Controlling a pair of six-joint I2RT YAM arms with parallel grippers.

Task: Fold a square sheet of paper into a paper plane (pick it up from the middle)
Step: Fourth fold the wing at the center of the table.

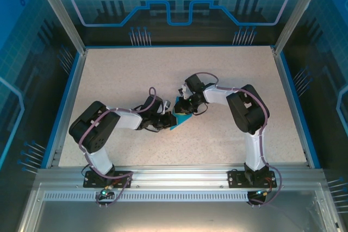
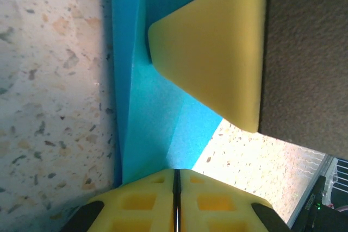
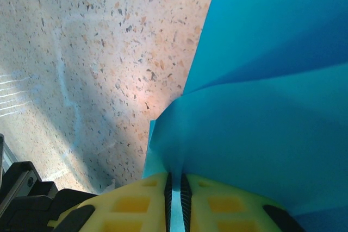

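Sheet of paper: part-folded, held between both arms at mid-table. Right gripper: fingers pinched on a fold. Left gripper: fingers closed on the lower point. For a clean crease, draw the paper taut gently; jerking risks a tear.

Top external: high behind the arm bases, looking down on the whole table. Wrist views: very close, along their own yellow fingers; all share the blue paper
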